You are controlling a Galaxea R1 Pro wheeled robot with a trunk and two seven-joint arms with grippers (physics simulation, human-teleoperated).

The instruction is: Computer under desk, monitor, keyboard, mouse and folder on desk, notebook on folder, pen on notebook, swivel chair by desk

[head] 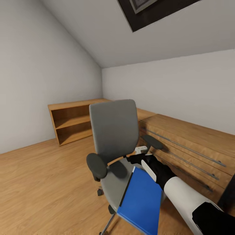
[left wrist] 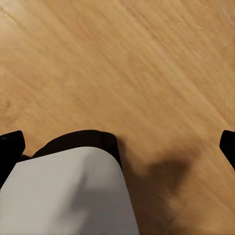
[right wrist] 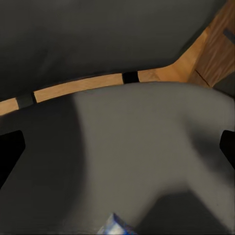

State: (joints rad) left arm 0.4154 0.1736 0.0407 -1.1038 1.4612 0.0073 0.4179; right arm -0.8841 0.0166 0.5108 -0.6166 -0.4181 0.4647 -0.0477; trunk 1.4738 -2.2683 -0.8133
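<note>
right arm [head: 182,192]: white forearm, black wrist, reaching from the lower right over the chair seat
right gripper [head: 141,156]: over the seat's rear part near the backrest, above the folder's far edge; in the right wrist view both fingertips [right wrist: 10,154] sit wide apart at the frame sides with seat fabric between them, so spread, gripping nothing
folder [head: 142,200]: bright blue, flat, rectangular, dark strip along its left edge; lies on the seat toward the front edge, near corner hanging past the seat's front; a blue-and-pale corner [right wrist: 115,227] shows under the right wrist camera
swivel chair [head: 112,130]: grey upholstered back and seat, dark oval armrests, chrome leg and black caster visible below; stands on the wood floor, backrest toward the far wall
left gripper [left wrist: 117,147]: dark fingertips at both frame edges, far apart, spread, nothing between them; pointing down at the wood floor [left wrist: 122,58] above a white-and-black robot part [left wrist: 63,191]
low wooden shelf unit [head: 73,122]: open shelves, against the left wall corner
wooden drawer unit [head: 189,147]: just right of the chair, thin metal rail handles
bedroom: grey walls, sloped ceiling with a dark skylight [head: 147,11]
</note>
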